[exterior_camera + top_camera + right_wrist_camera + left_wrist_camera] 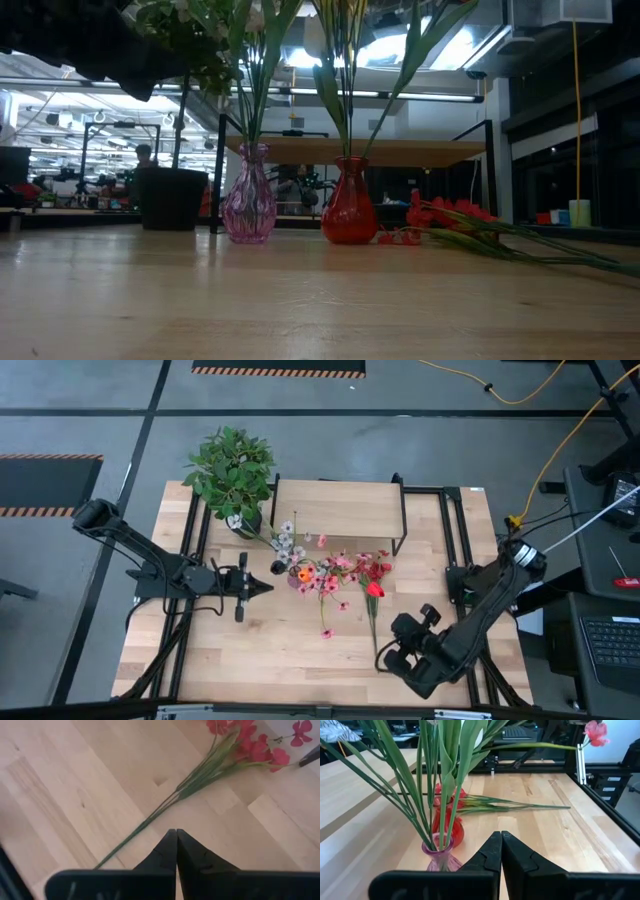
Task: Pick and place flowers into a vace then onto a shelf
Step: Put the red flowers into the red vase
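A pink glass vase (249, 208) and a red glass vase (349, 206) stand on the table before the shelf (338, 508), each holding green stems with blooms (318, 572). A loose bunch of red flowers (250, 747) lies flat on the table, its long stem (150, 820) running toward the near edge. My right gripper (176, 832) hangs shut well above the stem's near end (378, 645), pointing steeply down and touching nothing. My left gripper (500, 837) is shut and roughly level, just left of the pink vase (441, 857), holding nothing.
A bushy green plant (232, 463) in a black pot (170, 197) stands at the table's far left corner, beside the shelf. Bare tabletop (290, 665) lies between the vases and the near edge. Black frame rails (455, 530) run along the table's sides.
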You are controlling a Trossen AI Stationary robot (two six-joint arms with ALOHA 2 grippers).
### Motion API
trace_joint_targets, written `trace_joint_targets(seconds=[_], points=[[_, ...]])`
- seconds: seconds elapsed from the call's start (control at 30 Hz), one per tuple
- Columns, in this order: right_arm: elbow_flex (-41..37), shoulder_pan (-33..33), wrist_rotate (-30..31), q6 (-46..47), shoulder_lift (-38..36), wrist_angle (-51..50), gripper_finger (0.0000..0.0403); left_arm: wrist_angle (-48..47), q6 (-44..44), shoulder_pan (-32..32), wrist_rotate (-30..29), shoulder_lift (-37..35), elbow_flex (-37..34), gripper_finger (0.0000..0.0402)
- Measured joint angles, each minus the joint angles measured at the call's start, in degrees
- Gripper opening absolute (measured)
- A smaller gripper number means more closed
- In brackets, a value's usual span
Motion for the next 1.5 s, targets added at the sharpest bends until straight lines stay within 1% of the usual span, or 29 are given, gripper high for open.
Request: trace_joint_targets(seconds=[0.13, 0.23, 0.3, 0.4, 0.5, 0.6, 0.7, 0.8, 0.9, 1.0, 1.13, 1.27, 1.5], points=[[0.00, -0.01, 1.10, 2.76, 1.10, 0.38, 0.0029, -1.35, -0.02, 0.00, -0.02, 0.01, 0.00, 0.0006], [0.00, -0.02, 1.22, 4.05, 1.27, 1.98, 0.0063, -1.63, -0.07, 0.00, -0.01, 0.01, 0.00, 0.0006], [-0.54, -0.04, 2.45, 3.99, 1.24, 5.20, 0.0089, -2.28, -1.26, 0.00, 0.00, 0.00, 0.02, 0.0006], [-2.43, -0.16, 2.98, 4.06, 1.27, 6.59, 0.0129, -3.46, -3.10, 0.00, -0.02, 0.00, 0.02, 0.0006], [-5.54, -1.00, 3.15, 4.21, 1.29, 10.40, 0.0162, -4.23, -4.11, 0.00, -0.02, 0.01, -0.08, 0.0006], [-8.44, -2.19, 3.08, 4.11, 1.35, 14.63, 0.0187, -4.30, -4.15, 0.00, -0.02, 0.00, -0.45, 0.0006], [-11.10, -3.51, 2.49, 3.95, 1.36, 18.39, 0.0203, -4.29, -4.11, 0.00, -0.02, 0.01, -0.55, 0.0006], [-13.18, -4.78, 1.94, 3.96, 1.36, 21.68, 0.0211, -4.29, -4.08, 0.00, -0.02, 0.01, -0.55, 0.0006], [-15.40, -5.78, 0.88, 3.91, 1.36, 24.01, 0.0211, -4.29, -4.07, 0.00, -0.02, 0.02, -0.57, 0.0006], [-17.91, -6.54, 0.54, 3.79, 1.34, 28.49, 0.0212, -4.49, -4.02, 0.00, -0.02, 0.02, -0.57, 0.0006], [-20.42, -6.84, 0.01, 3.55, 1.34, 31.93, 0.0212, -6.26, -3.97, 0.00, -0.02, 0.01, -0.61, 0.0006], [-20.96, -7.08, -0.91, 3.57, 2.51, 32.82, 0.0212, -7.09, -4.06, 0.00, -0.03, 0.02, -0.63, 0.0006], [-20.96, -8.10, -1.01, 3.27, 7.18, 34.74, 0.0212, -7.17, -4.04, 0.00, -0.04, 0.04, -0.63, 0.0006]])
